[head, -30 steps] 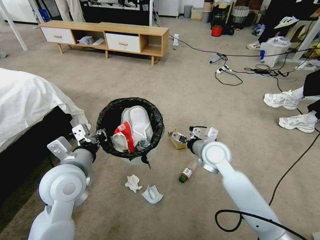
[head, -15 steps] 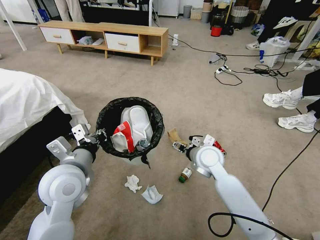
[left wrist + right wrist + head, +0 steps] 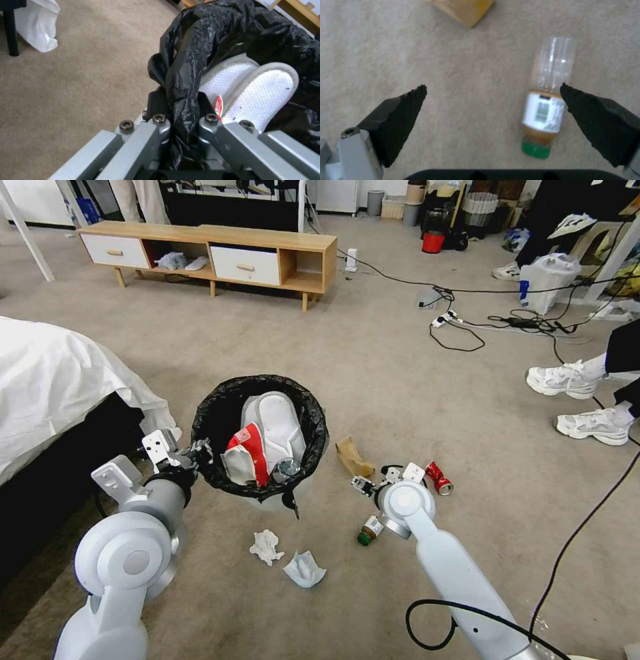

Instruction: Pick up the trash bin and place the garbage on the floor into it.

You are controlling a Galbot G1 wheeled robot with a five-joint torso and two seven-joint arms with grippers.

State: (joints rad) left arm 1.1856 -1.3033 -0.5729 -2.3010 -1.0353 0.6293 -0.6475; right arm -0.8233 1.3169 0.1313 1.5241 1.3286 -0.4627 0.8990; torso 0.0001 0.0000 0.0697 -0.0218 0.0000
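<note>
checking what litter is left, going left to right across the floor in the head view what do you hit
crumpled tissue → pale blue face mask → cardboard piece → bottle → crushed red can

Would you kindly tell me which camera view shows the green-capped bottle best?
The right wrist view: the bottle lies whole on the carpet, label and cap plain, beside the right gripper's open jaws. The head view shows its cap end past the arm.
</note>
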